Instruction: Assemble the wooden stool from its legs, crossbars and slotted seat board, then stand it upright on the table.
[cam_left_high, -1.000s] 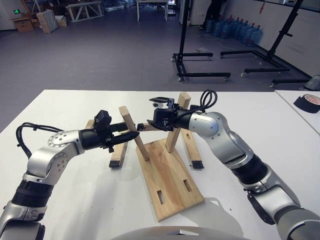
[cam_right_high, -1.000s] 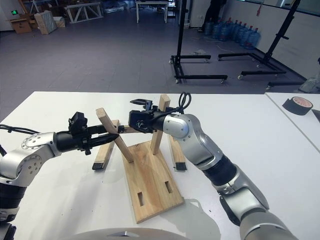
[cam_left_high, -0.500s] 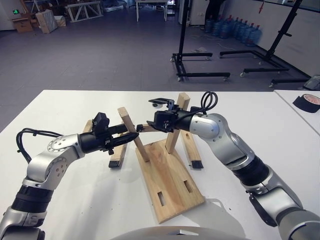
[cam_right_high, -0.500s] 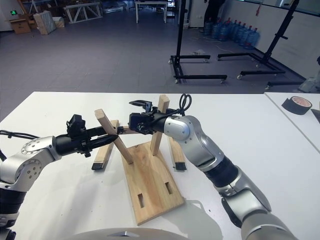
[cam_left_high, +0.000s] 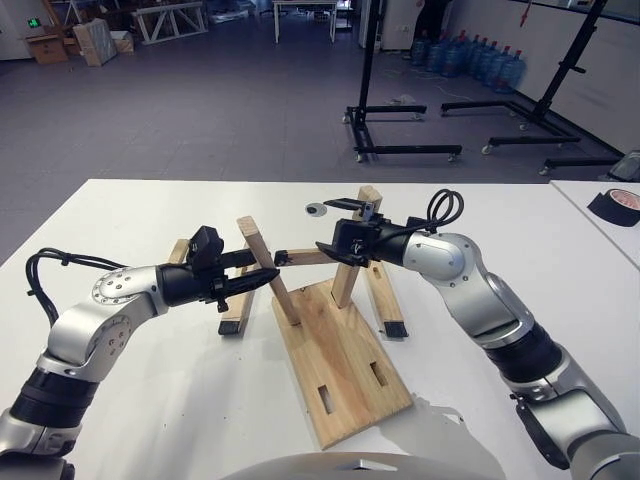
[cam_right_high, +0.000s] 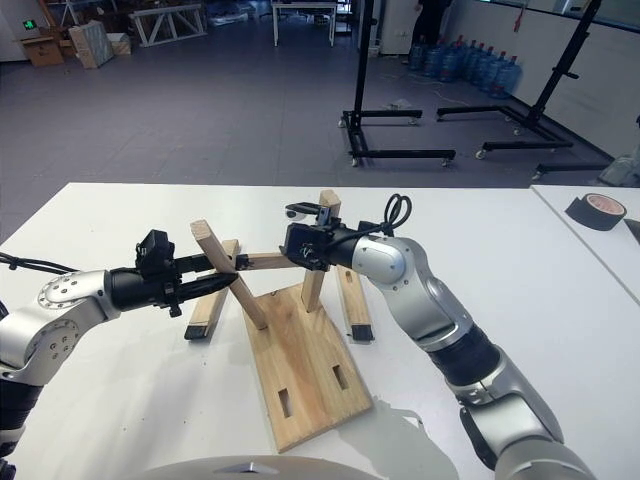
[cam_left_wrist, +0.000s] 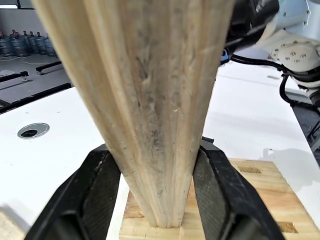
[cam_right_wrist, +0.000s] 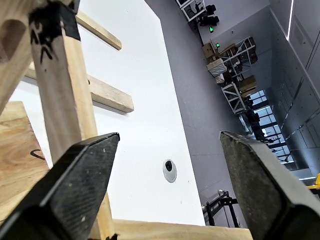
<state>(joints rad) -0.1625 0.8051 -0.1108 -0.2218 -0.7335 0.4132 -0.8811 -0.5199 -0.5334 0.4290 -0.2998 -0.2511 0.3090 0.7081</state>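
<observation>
Left gripper clamped tight on one tilted leg, both black fingers pressed flat against opposite faces of the wood. Right gripper facing it from the other side, its fingers spread wide and closed on nothing, a second leg, nearly upright, running across the gap between them and one crossbar just beside one finger. Crossbar roughly level, spanning from tilted leg to second leg. Two legs in all, both standing in the far end of the single seat board. Board flat on the white table, near its middle. Two empty rectangular slots at the board's near end. Three more wooden pieces loose and flat on the table: two to the left of the board, one piece just beside it and another piece partly hidden behind the left arm; a third piece just right of the board, black at its near end. One small round hole in the tabletop beyond the right gripper. One black roll of tape well apart at far right, on a neighbouring surface.
</observation>
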